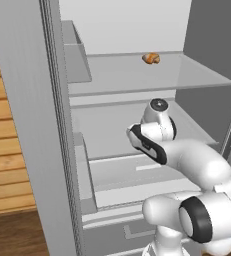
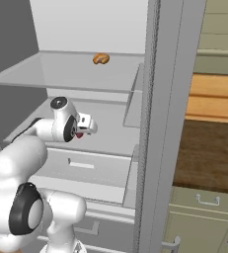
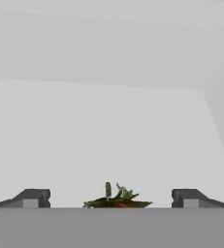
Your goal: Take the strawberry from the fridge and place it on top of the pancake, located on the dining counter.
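The arm reaches into the open fridge point(image 1: 62, 165), and the gripper point(image 3: 111, 198) stands on the middle shelf point(image 1: 107, 132) level with its fingers point(image 3: 33, 197) spread fully apart, grasping nothing. In the hand view the strawberry point(image 3: 117, 199) lies on the shelf midway between the two fingertips, with its green leaves uppermost and a trace of red below; most of the fruit is cut off by the lower edge of that view. In the right base view a small red spot point(image 2: 79, 134) shows just under the gripper body, which agrees with that position. An orange-brown pastry point(image 1: 151, 58) rests on the upper shelf, well apart from the gripper. The likely next step is to close on the fruit, and several faults can arise here. If the fingers close too high, they catch only the leaves and the fruit slips out on the lift. If the fingertips descend too far, they press against the shelf surface. An off-centre closing can push the rounded fruit sideways so that it rolls toward the back wall. On withdrawal, the wrist passes under the upper shelf and beside the door frame point(image 2: 160, 123); a steep lift can strike either one and shake the fruit loose.
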